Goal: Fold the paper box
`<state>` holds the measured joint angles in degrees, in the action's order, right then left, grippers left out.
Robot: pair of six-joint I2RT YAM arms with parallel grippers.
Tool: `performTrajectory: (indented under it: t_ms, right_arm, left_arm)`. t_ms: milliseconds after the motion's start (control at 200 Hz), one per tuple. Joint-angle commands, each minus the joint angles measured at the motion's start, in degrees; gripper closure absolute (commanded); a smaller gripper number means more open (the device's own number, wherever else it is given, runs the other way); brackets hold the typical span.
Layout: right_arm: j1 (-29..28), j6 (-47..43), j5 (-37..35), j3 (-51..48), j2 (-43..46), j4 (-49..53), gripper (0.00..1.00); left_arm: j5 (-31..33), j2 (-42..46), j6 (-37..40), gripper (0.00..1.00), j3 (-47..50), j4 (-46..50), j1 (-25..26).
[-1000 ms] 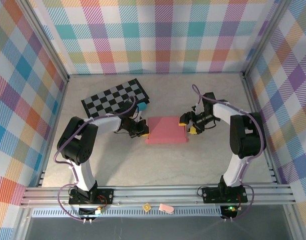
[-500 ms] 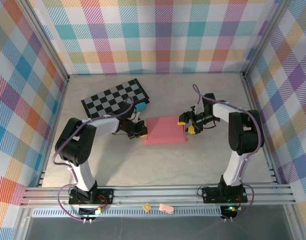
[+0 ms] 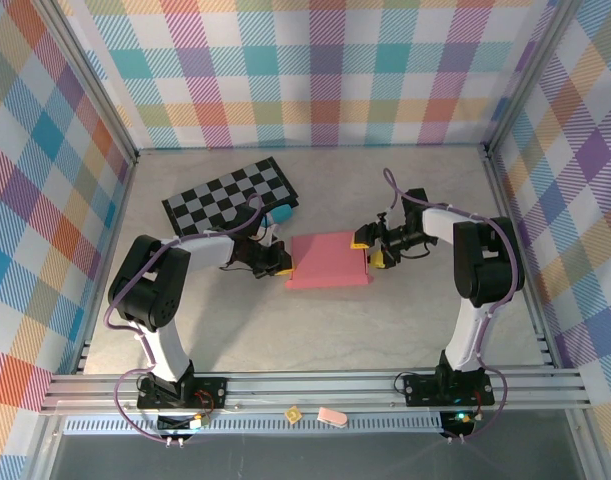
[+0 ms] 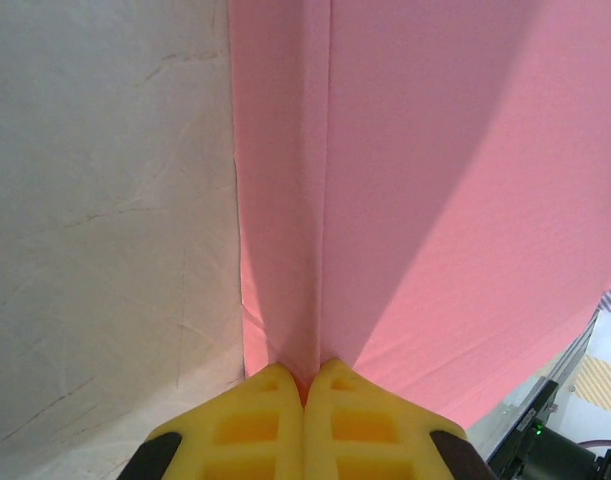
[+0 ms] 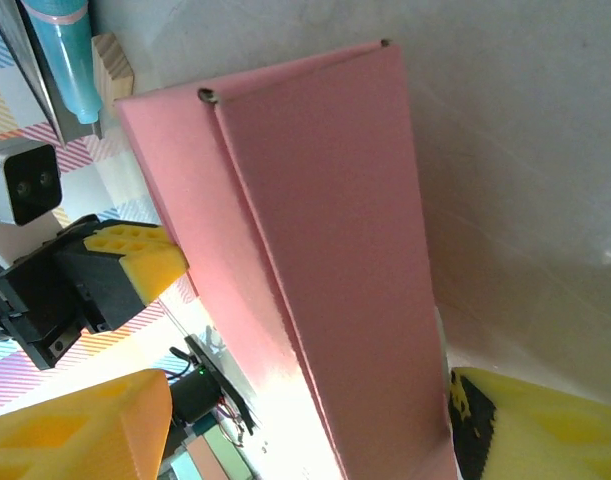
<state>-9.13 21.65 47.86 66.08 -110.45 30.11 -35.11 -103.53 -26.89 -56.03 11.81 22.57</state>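
Judging from the top view, treat the fold as nearly complete. The paper box [image 3: 328, 260] sits closed, pink side up, at frame centre on the surface [image 3: 315, 330]. The left end effector [image 3: 284, 263], fingers together, touches its left edge. The right end effector [image 3: 371, 251], fingers apart, straddles its right edge. Final seating probably remains.

Robot lab test cell. Colourful plaid wall panels [image 3: 315, 70] surround grey tabletop [image 3: 385, 320]; silver aluminium extrusion rails [image 3: 315, 385] front it.
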Motion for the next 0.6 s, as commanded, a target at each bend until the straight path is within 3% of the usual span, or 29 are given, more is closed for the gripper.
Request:
performTrajectory:
  t_ms: [0, 320, 395, 485, 595]
  right_arm:
    - [-2.6, 0.3, 4.2, -1.2, -1.6, -3.2, 0.28]
    - [-4.6, 8.7, 5.8, -4.2, -1.7, -11.6, 0.37]
    - [-4.6, 11.9, 6.1, -4.5, -1.5, -12.9, 0.43]
    - [-4.5, 14.4, 4.4, -3.1, -2.3, -9.8, 0.54]
    - [-4.5, 18.9, 2.4, -1.2, -3.5, -4.4, 0.56]
  left_arm:
    - [8.2, -4.0, 1.1, 1.0, 3.4, 8.6, -1.2]
    - [8.1, -2.9, 0.1, 1.0, 4.0, 7.2, -1.3]
    - [8.2, -0.3, -0.8, 0.87, 3.1, 7.3, -1.3]
    - [7.7, 4.5, -2.6, 0.78, 1.1, 6.5, -1.3]
    - [6.9, 10.3, -5.2, 0.68, -1.6, 1.3, -1.3]
